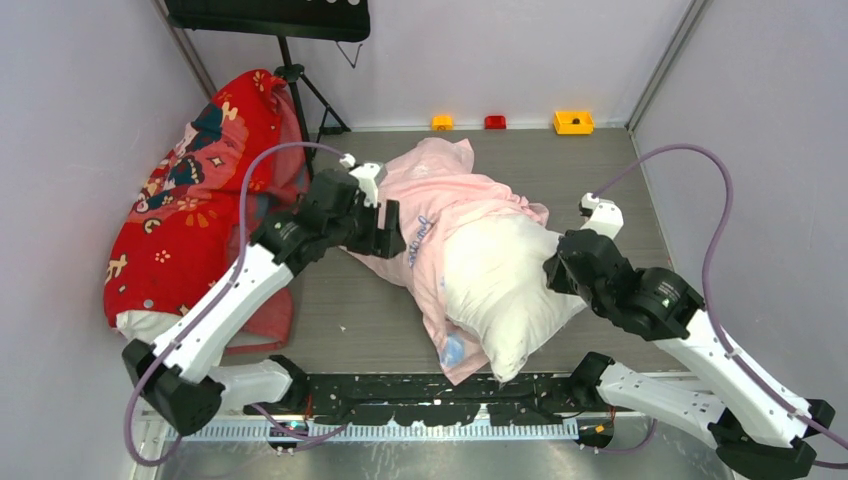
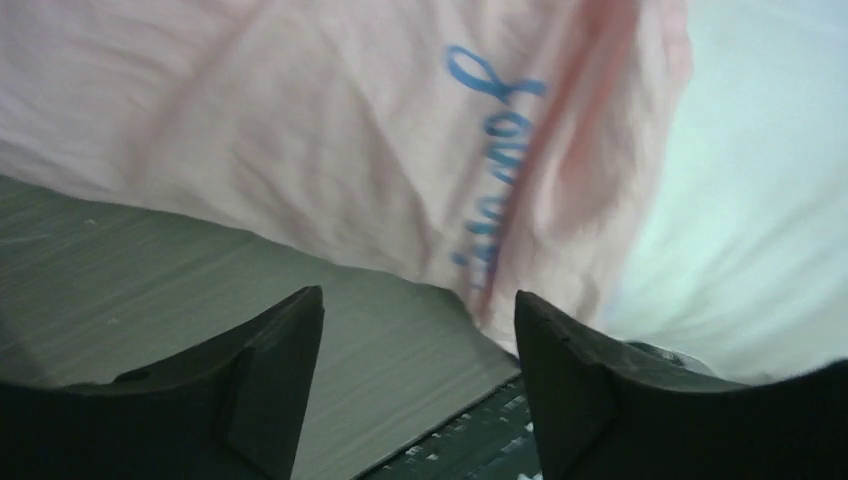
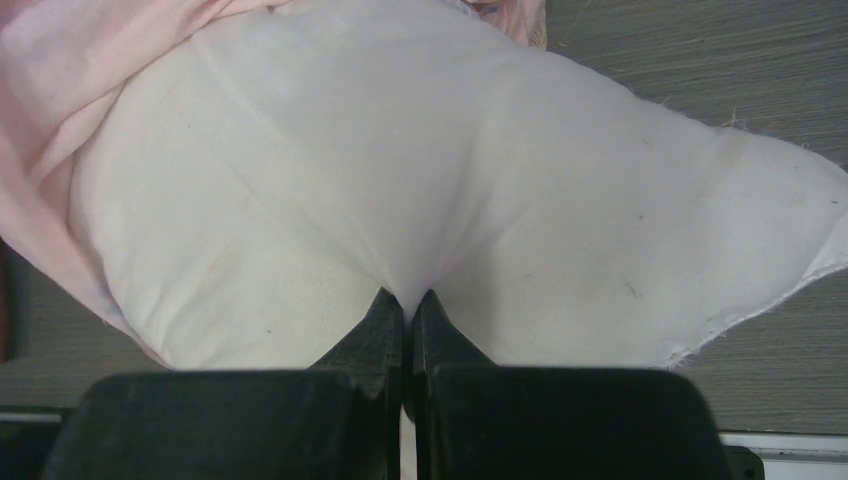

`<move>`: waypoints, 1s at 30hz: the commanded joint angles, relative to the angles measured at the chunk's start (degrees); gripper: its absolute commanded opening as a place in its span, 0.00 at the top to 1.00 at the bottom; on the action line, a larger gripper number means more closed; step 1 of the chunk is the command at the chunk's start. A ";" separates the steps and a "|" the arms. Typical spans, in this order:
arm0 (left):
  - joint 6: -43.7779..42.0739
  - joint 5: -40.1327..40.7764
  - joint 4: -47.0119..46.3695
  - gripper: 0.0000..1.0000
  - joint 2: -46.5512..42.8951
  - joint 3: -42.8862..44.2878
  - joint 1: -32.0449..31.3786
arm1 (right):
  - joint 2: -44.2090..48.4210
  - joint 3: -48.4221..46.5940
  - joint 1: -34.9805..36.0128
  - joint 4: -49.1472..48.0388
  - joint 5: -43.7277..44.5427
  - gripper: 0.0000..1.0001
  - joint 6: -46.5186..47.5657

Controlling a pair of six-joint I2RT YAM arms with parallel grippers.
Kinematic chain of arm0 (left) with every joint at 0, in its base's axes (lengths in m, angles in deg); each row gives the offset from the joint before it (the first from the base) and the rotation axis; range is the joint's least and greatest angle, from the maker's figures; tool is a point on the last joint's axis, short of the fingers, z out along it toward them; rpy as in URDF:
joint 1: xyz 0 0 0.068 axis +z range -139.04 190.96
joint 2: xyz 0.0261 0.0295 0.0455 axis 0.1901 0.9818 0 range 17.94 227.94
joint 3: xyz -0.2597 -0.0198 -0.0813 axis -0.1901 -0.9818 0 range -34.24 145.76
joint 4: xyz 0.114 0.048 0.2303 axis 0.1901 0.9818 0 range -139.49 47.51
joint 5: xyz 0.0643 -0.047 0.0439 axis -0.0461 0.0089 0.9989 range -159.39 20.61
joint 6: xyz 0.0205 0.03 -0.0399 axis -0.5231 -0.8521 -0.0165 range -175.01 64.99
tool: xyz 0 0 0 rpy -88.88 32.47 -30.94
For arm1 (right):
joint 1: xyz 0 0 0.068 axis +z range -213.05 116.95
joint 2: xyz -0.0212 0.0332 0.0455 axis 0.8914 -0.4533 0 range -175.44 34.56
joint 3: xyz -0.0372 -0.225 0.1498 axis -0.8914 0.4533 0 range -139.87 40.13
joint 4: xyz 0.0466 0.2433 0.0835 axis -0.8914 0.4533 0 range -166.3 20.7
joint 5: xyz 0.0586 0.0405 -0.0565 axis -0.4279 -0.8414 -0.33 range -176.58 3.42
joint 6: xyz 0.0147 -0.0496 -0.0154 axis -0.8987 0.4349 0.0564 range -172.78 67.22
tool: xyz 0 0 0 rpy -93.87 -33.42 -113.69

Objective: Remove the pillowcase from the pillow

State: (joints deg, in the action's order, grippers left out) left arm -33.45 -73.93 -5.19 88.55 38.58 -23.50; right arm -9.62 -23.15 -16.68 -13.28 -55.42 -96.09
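Status: partly done. About half of the pillow (image 1: 510, 280) is bare, its white near-right end lying out on the table (image 1: 610, 180). The pillowcase (image 1: 440, 200) is bunched over the far-left half, with a strip trailing along the pillow's left side down to the near corner. The far end is not yet free.

Right gripper (image 3: 408, 300): fingers closed, pinching a fold of the pillow's bare white cover at its right side. The cloth puckers toward the tips.

Left gripper (image 2: 418, 298): fingers apart, holding nothing. It is well above the table, just beside the pink edge that carries the blue lettering. From the top view it seems to touch the cloth, but I cannot tell.

Left to do, as I judge: get hold of the pink cloth and draw it far-left while the right side anchors the pillow.

Surroundings: a red patterned pillow (image 1: 190, 210) leans at the left wall, close behind the left arm, and could crowd a leftward pull. A tripod (image 1: 300, 90) stands at far left. Three small bins (image 1: 573, 122) sit at the far wall, well apart from the work.
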 commanded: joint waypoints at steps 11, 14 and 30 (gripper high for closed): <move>9.88 9.94 -12.96 0.00 -7.85 -14.27 -21.88 | -4.24 -4.65 -0.31 -9.15 -4.47 1.00 0.72; 10.19 16.92 -13.59 0.00 -5.25 -15.72 -21.66 | -3.92 -4.86 -0.31 -9.02 -4.83 1.00 0.45; 10.68 13.38 -26.90 1.00 -3.46 -26.05 3.73 | -0.62 -16.65 -0.34 1.92 15.71 1.00 2.07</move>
State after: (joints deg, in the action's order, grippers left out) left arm -21.38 -66.08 -29.56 86.84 13.18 -24.96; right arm -11.57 -30.26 -16.63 -12.80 -55.49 -95.57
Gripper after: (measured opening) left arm 0.027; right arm 0.044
